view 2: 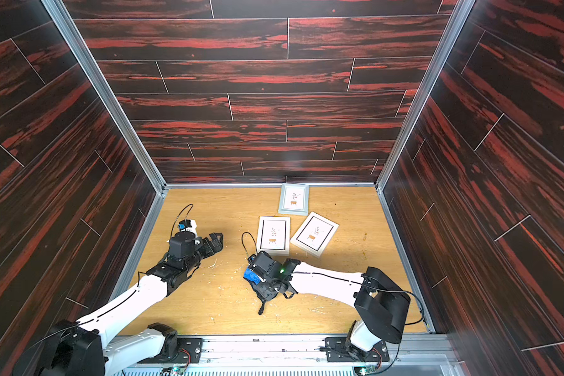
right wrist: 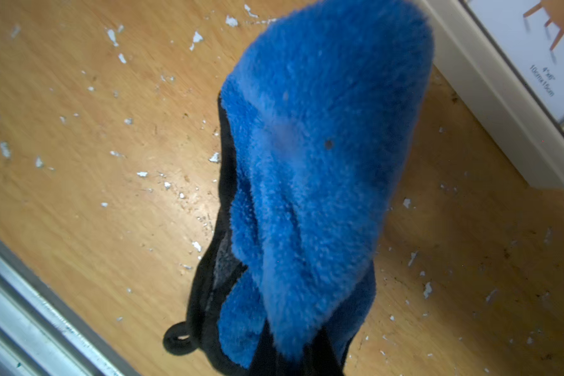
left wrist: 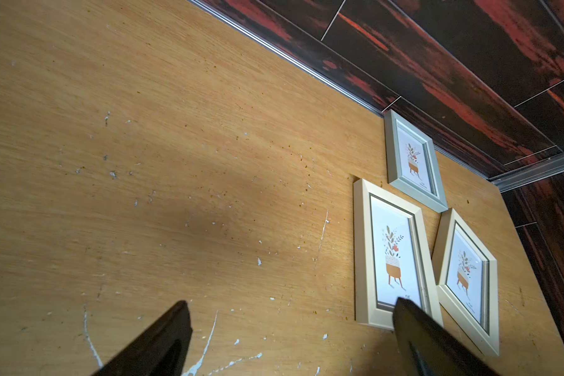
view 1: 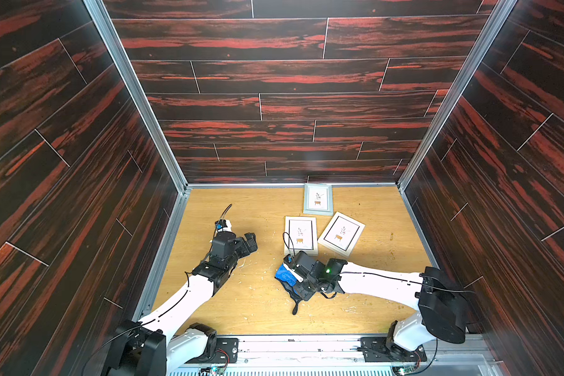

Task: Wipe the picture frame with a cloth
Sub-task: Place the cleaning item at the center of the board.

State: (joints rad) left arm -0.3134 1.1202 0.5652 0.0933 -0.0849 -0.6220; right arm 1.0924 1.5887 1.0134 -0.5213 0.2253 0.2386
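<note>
Three picture frames lie flat on the wooden table: a cream picture frame (view 1: 300, 235) (left wrist: 391, 254), a white one tilted beside it (view 1: 341, 234) (left wrist: 466, 276), and a grey-blue one (view 1: 318, 198) (left wrist: 412, 162) by the back wall. The blue fluffy cloth (view 1: 285, 275) (view 2: 251, 275) (right wrist: 313, 162) hangs bunched from my right gripper (right wrist: 293, 355), which is shut on it just in front of the cream frame's near edge. Its black loop dangles low (right wrist: 176, 338). My left gripper (view 1: 251, 242) (left wrist: 292, 302) is open and holds nothing, left of the cream frame.
The table (view 1: 372, 293) is scratched and flecked with white paint chips. Dark red wood-pattern walls close in the back and both sides. A metal rail (view 1: 306, 345) runs along the front edge, carrying both arm bases.
</note>
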